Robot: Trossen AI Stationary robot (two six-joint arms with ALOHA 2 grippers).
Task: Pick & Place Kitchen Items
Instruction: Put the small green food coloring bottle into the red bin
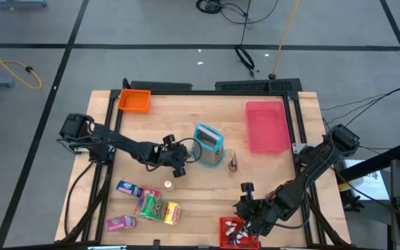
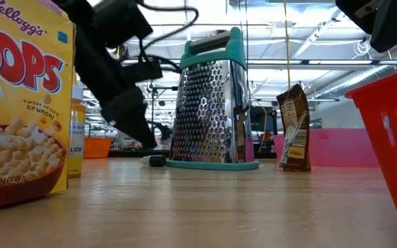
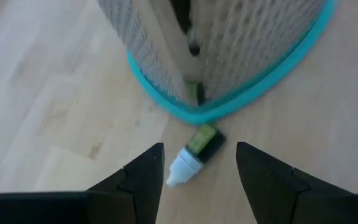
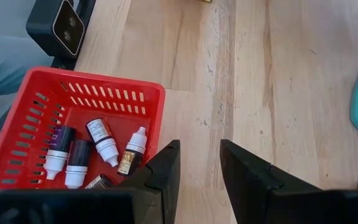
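My left gripper (image 3: 199, 148) (image 1: 183, 158) is open and low over the table, beside the teal-framed metal grater (image 1: 208, 146) (image 2: 211, 96). A tiny bottle with a white cap and green label (image 3: 195, 155) (image 2: 154, 160) lies on its side between the fingers, against the grater's base; neither finger touches it. My right gripper (image 4: 199, 147) (image 1: 246, 203) is open above bare wood, next to the red bin (image 4: 73, 124) (image 1: 236, 232), which holds several small bottles (image 4: 101, 143). Snack packets (image 1: 148, 205) lie at the near left, with another small bottle (image 1: 167, 185) close by.
A brown packet (image 1: 232, 161) (image 2: 295, 127) stands right of the grater. The pink tray (image 1: 266, 125) lies far right and the orange bin (image 1: 134, 101) far left. In the low view a cereal box (image 2: 19, 103) and a yellow bottle (image 2: 76, 138) stand at the left.
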